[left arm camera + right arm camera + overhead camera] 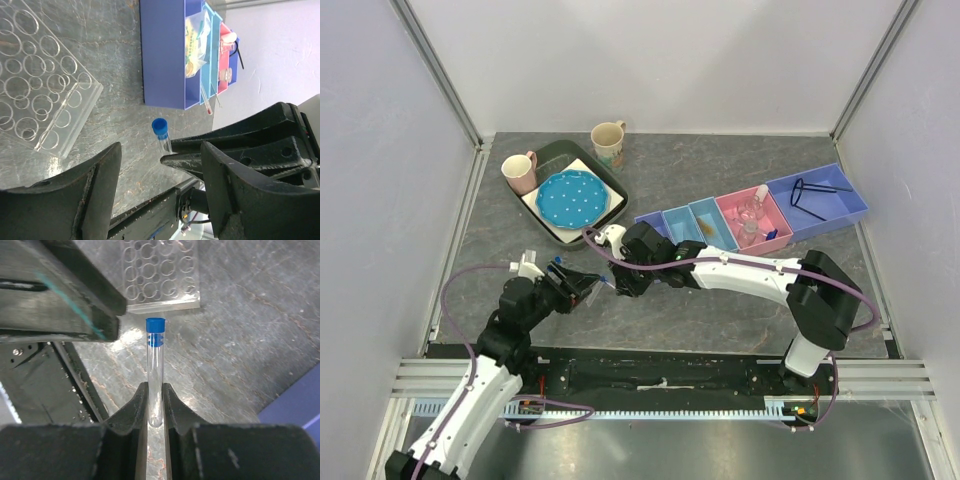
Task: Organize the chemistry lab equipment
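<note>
Right gripper (pixel 155 407) clamped on blue-capped tube (pixel 154 370) at its base. Long axis points cap-first toward clear rack (pixel 160 270), near table's front edge. Left gripper (pixel 159 155), jaws wide and empty, faces the cap end close by.

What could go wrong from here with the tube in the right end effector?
1. The right end effector pinches the blue-capped tube only near its bottom end, so the long free length could pivot or slip out.
2. The open left end effector sits just short of the tube's cap end. A slight misalignment as it closes could knock the tube loose.
3. The clear rack lies just beyond the cap, and a forward push may strike it.
</note>
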Robot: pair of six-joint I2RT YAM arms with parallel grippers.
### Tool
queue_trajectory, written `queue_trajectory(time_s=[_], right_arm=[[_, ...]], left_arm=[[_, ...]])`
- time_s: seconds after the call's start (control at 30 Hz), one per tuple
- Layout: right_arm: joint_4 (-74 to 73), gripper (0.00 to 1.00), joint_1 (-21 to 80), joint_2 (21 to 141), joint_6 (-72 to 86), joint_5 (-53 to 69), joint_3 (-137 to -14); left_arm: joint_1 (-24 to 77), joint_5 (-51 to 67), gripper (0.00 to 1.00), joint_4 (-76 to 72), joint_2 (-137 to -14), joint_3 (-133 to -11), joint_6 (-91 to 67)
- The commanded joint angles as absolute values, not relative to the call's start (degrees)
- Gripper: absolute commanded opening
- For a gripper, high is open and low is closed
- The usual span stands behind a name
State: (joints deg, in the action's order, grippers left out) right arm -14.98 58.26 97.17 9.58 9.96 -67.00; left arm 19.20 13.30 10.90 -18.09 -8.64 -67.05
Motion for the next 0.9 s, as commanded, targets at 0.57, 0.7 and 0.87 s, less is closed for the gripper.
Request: queue_trajectory(time_s=[0.57,0.7,0.87], right_arm=[[-12.9,0.11,57.6,95.2,7.5,22.5,-68.1],[-12.9,0.11,57.5,95.1,7.3,23.2,-68.1],[-13.0,0.12,57.6,95.7,7.5,24.4,-68.7]], left_arm=[[19.2,23.8,0.42,-2.5,-28.9,-7.1,-70.2],[19.3,25.4,0.38,-2.5,-29.4,-7.1,-69.7],[19.3,27.0,0.22,-2.5,-29.7,-7.9,-68.6]])
